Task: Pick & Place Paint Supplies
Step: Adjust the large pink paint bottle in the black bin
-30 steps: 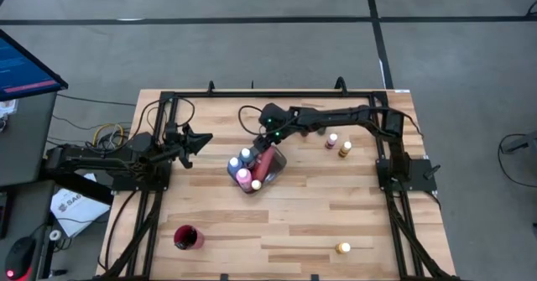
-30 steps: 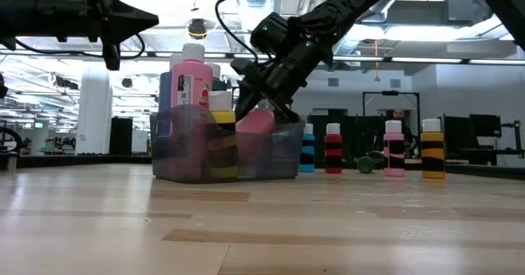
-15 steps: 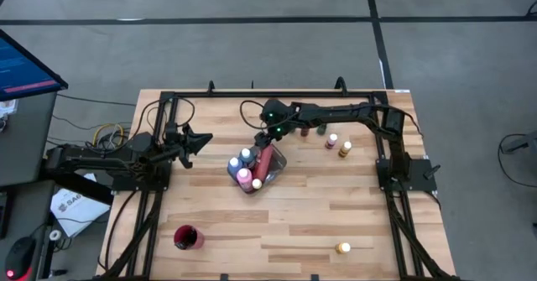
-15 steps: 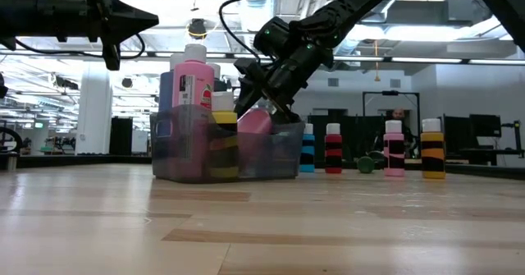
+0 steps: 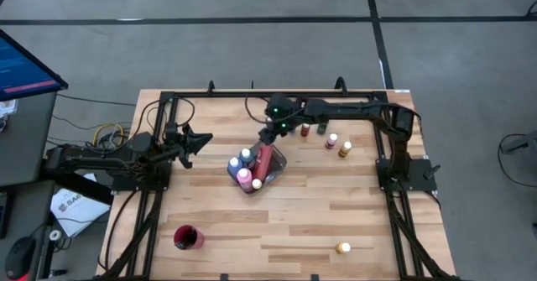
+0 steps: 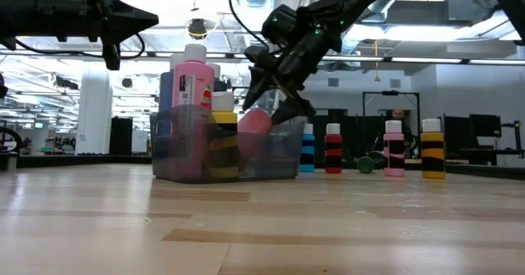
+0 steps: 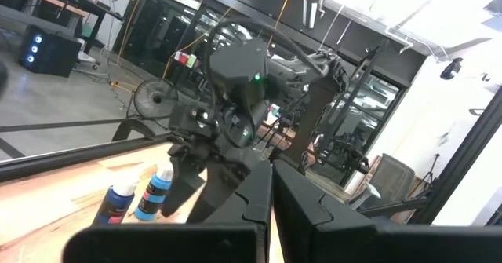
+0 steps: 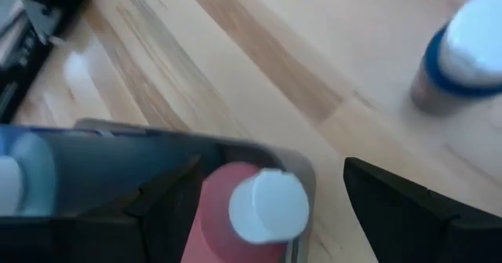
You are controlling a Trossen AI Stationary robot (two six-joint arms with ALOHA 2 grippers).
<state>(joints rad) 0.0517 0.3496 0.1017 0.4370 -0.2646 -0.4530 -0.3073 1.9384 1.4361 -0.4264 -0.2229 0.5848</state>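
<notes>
A grey see-through bin (image 5: 273, 174) stands mid-table with several paint bottles in it. A pink bottle (image 6: 253, 125) with a pale cap (image 8: 267, 204) leans tilted against the bin's far end (image 8: 188, 149). My right gripper (image 6: 275, 101) hangs open just above that bottle, a finger on either side and clear of it; it is also in the high view (image 5: 268, 137). My left gripper (image 5: 204, 139) stays shut in the air at the table's left, holding nothing.
Loose bottles stand right of the bin toward the far edge: (image 5: 305, 130), (image 5: 321, 128), (image 5: 332, 140), (image 5: 345, 148). Another bottle (image 5: 343, 248) stands near the front right. A red cup (image 5: 187, 237) is at the front left. A blue bottle (image 8: 459, 55) stands close beyond the bin.
My right gripper has risen off the pink bottle and drawn back toward the table's far right, staying open. The pink bottle stays leaning in the bin.
</notes>
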